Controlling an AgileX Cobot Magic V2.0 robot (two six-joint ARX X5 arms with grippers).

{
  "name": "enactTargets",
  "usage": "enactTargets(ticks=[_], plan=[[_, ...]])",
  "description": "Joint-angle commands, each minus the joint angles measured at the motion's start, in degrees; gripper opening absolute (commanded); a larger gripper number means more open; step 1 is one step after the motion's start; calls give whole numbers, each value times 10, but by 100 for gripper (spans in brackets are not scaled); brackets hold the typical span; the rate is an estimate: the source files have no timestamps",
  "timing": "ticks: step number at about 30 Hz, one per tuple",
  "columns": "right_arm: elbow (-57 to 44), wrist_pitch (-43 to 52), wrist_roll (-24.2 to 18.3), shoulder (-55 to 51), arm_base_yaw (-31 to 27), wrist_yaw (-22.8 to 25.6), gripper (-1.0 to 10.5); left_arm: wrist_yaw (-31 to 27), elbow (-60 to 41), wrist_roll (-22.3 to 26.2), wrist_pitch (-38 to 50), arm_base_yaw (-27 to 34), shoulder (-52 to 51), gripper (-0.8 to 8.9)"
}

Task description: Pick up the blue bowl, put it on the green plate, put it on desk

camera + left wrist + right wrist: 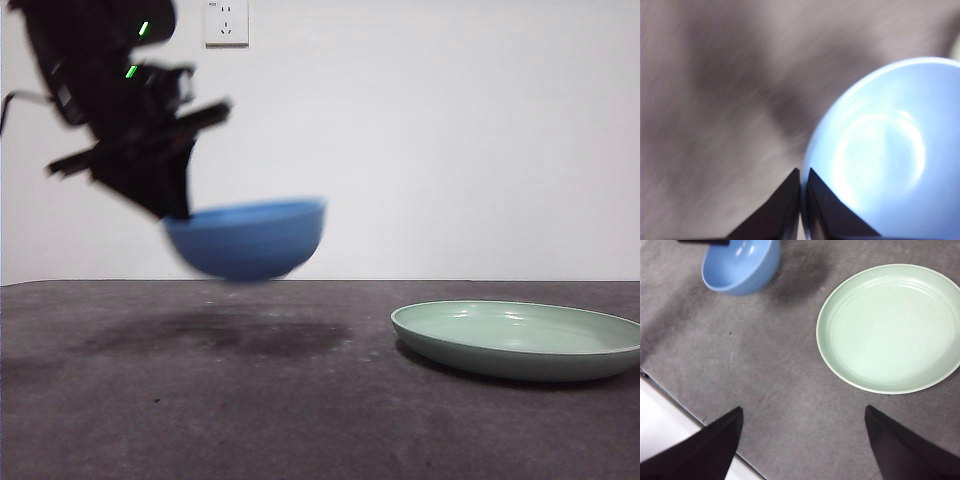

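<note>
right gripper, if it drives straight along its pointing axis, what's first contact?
Most likely bare desk. The right gripper is open and aimed between its fingers at empty surface. The green plate lies off to one side, and the blue bowl, held by the left gripper, is farther away. Depth is uncertain.

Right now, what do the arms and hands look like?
Left hand: black, boxy, angular links, two small green lights, a thin dark cable at its side; in its wrist view, two black wedge-shaped tips. Right hand: two black, matte, tapered wedges. No markings visible.
</note>
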Motion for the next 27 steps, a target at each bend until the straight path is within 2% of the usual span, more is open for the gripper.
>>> enactTargets(ticks=[1, 11, 27], plan=[[10, 5, -2, 3, 2, 1, 389, 2, 48, -12, -11, -27, 1, 9], [10, 5, 8, 3, 2, 0, 389, 1, 145, -35, -5, -117, 32, 10], [10, 0, 22, -21, 2, 1, 389, 1, 297, -37, -6, -186, 249, 10]])
